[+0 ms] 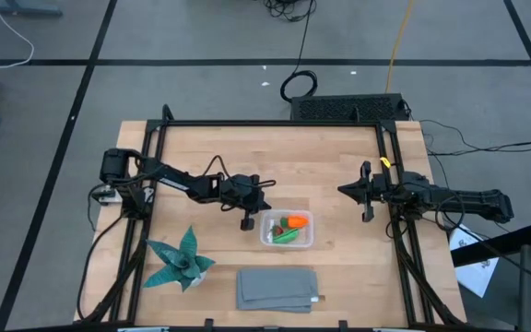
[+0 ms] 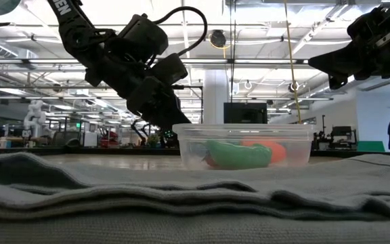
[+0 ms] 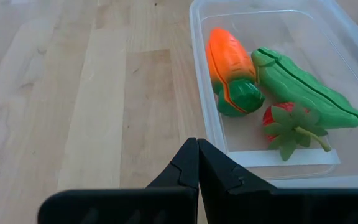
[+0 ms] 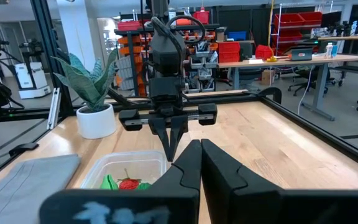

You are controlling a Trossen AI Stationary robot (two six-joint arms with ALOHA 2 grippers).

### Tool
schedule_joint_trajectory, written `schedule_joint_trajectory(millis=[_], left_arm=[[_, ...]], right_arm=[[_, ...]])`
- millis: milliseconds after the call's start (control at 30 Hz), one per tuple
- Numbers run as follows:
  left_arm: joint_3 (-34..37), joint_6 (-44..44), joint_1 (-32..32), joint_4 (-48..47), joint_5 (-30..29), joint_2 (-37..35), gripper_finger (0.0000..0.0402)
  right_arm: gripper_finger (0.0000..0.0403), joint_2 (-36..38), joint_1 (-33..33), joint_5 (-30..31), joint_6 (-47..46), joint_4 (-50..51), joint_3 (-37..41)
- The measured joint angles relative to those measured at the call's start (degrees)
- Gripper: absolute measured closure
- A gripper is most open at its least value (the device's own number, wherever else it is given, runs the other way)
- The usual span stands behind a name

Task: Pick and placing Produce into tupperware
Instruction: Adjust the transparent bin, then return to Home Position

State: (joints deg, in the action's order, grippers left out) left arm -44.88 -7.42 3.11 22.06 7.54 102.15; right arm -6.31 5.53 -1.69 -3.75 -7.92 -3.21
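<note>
The clear tupperware stands on the wooden table near its middle. Inside it lie the orange carrot piece, the long green pod and the red strawberry piece, all resting on its floor. My left gripper is shut and empty, just to the left of the tupperware's left wall; in the right wrist view its shut fingers point down at the table. My right gripper is shut and empty, held high at the table's right side, away from the produce.
A flat grey folded cloth lies near the front edge, below the tupperware. A teal spiky leaf plant in a white pot stands at the front left. Black frame rails run along the table's sides. Bare wood shows toward the far edge.
</note>
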Motion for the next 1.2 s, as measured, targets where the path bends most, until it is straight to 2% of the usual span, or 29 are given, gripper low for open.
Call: schedule_joint_trajectory(millis=[900, 1200], left_arm=[[0.0, -0.7, -0.9, -0.9, 0.0, -0.1, 0.0401], [0.0, -4.4, -0.8, 0.4, -8.5, -0.7, 0.0401]], right_arm=[[0.0403, 0.0, 0.0, 0.0, -0.1, 0.0, 0.0], [0.0403, 0.0, 0.0, 0.0, -0.1, 0.0, 0.0]])
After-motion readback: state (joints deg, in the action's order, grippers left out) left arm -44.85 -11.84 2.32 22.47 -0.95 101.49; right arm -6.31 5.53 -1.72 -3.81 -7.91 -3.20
